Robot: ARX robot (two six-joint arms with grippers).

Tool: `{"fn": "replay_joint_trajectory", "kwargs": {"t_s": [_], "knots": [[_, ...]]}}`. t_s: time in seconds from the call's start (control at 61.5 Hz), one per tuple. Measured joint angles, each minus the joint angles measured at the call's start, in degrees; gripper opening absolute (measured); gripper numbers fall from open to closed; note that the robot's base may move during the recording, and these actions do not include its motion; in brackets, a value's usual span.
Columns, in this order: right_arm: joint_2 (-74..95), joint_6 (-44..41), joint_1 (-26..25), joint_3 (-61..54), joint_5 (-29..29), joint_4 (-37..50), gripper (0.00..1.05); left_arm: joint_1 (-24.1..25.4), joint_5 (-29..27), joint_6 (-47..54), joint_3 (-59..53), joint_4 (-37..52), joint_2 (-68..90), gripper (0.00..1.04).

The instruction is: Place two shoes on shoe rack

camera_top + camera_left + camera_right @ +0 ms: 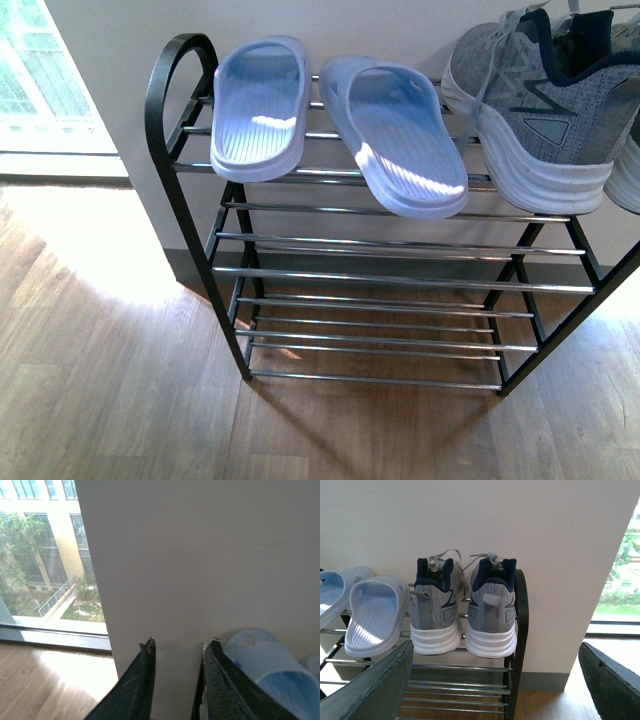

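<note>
Both shoes (462,607) sit side by side on the top shelf of the rack (520,645), at its right end, just beside two pale blue slippers (335,125) to their left; heels face out toward the robot, toes toward the wall (520,520), so each long axis runs front to back, pointing about 12 o'clock from the robot; the placing looks done, so the step in hand is to back away cleanly; the right tool (495,680) stands wide and empty, below the heels, and should retreat straight toward 6 o'clock without catching the loose laces; the left tool (177,680), narrowly parted and empty, faces the wall near a slipper and should lift clear.
</note>
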Motion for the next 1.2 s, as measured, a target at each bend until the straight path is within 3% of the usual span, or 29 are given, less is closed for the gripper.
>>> {"fn": "replay_joint_trajectory", "kwargs": {"t_s": [0.309, 0.471, 0.536, 0.601, 1.203], "knots": [[0.00, 0.00, 0.00, 0.00, 0.00, 0.00, 0.96, 5.05, 4.66, 0.20, -15.76, 1.18, -14.43, 0.01], [0.00, 0.00, 0.00, 0.00, 0.00, 0.00, 0.96, 7.23, 6.69, 0.22, -21.92, -2.36, -23.85, 0.01], [0.00, -0.02, 0.00, 0.00, 0.00, 0.00, 0.96, 10.23, 10.58, 0.26, -24.33, -2.23, -26.53, 0.01], [0.00, -0.02, 0.00, 0.00, 0.00, 0.00, 0.96, 11.43, 10.60, 0.26, -25.94, -1.36, -27.32, 0.01], [0.00, -0.02, 0.00, 0.00, 0.00, 0.00, 0.96, 11.58, 11.08, 0.28, -29.68, -25.83, -56.02, 0.01]]}}
